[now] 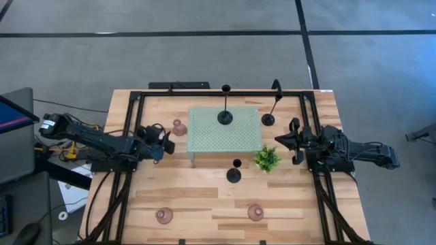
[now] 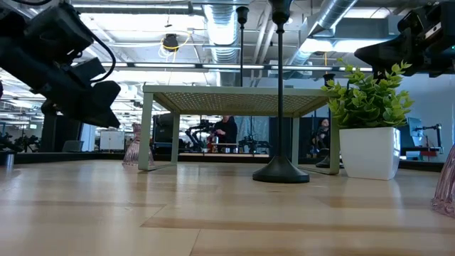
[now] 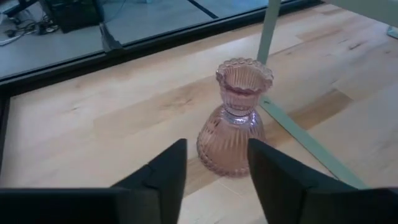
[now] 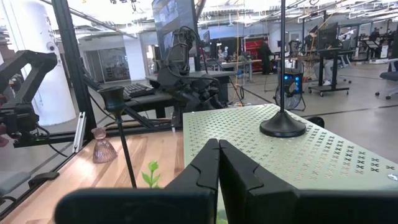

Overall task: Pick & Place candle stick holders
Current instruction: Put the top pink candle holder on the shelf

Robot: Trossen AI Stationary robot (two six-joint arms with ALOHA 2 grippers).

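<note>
- Your left gripper (image 3: 214, 177) sits parted just short of the pink holder (image 3: 234, 121), at the tray's (image 1: 225, 139) nine o'clock, gripping nothing.
- Your right gripper (image 4: 219, 163) waits pinched closed, empty, at the tray's three o'clock.

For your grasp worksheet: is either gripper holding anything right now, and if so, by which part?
Nothing is held. The left gripper is open, just short of a pink holder standing by the tray. The right gripper is shut, empty.

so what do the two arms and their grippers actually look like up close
Both arms are dark, nearly black, jointed segments. The left gripper has two flat, matte black fingers with squared, wedge-like tips; the right gripper has the same black fingers with notched inner edges. The left arm carries a white label near its base, with yellow and orange cabling beside it.
</note>
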